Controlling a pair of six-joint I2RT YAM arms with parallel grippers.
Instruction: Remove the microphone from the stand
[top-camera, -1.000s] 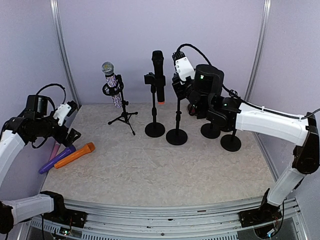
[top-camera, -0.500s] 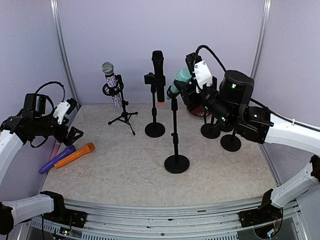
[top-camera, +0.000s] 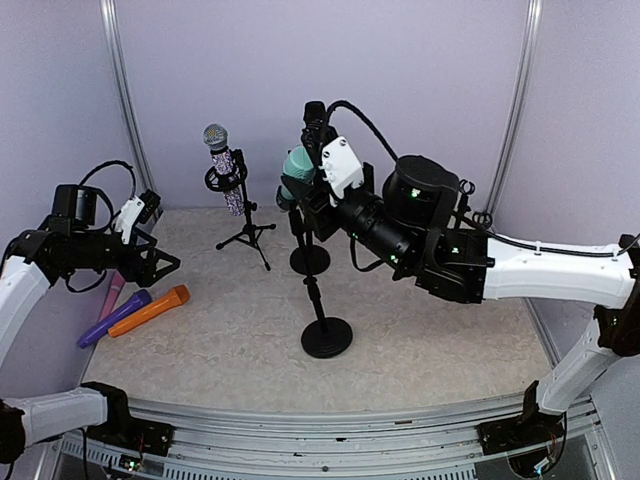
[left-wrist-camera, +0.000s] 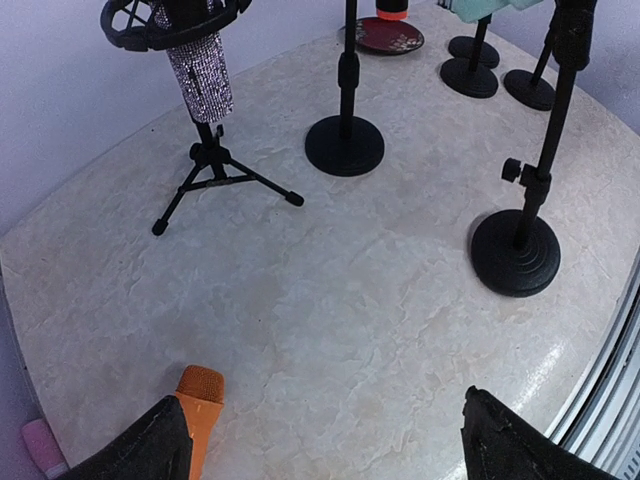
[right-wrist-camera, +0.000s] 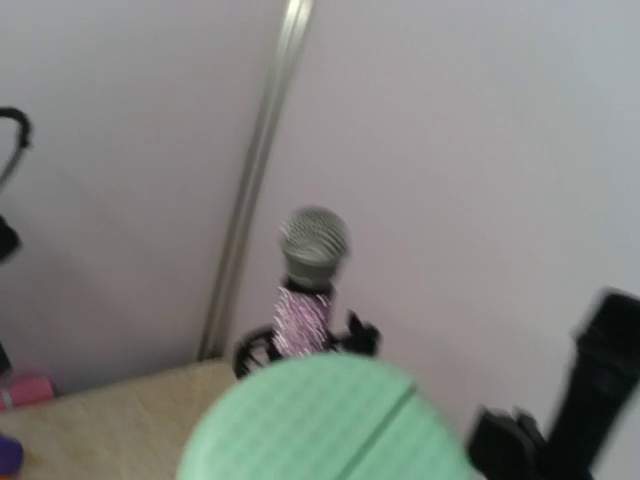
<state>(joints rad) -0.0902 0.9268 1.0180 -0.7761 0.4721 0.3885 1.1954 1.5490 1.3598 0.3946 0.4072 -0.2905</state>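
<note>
A green-headed microphone (top-camera: 298, 164) sits at the top of a black round-base stand (top-camera: 326, 338) in the middle of the table. My right gripper (top-camera: 314, 196) is shut on the microphone's body just under the head, and the stand's pole hangs slanted below it. In the right wrist view the green head (right-wrist-camera: 330, 425) fills the bottom and hides my fingers. My left gripper (top-camera: 160, 262) is open and empty over the left of the table; in the left wrist view (left-wrist-camera: 325, 450) its fingertips (left-wrist-camera: 150, 450) frame bare table, with the stand (left-wrist-camera: 515, 252) to the right.
A glittery microphone (top-camera: 224, 170) stands on a tripod at the back left. A black microphone (top-camera: 316, 130) stands on a round-base stand behind the green one. Orange (top-camera: 150, 310), purple (top-camera: 112, 318) and pink (top-camera: 108, 298) microphones lie at the left. Three empty stand bases (left-wrist-camera: 470, 76) and a red dish (left-wrist-camera: 390, 35) are at the back right.
My right arm has swung left and forward with the green microphone, dragging its stand along. My left gripper has turned slightly toward the centre.
</note>
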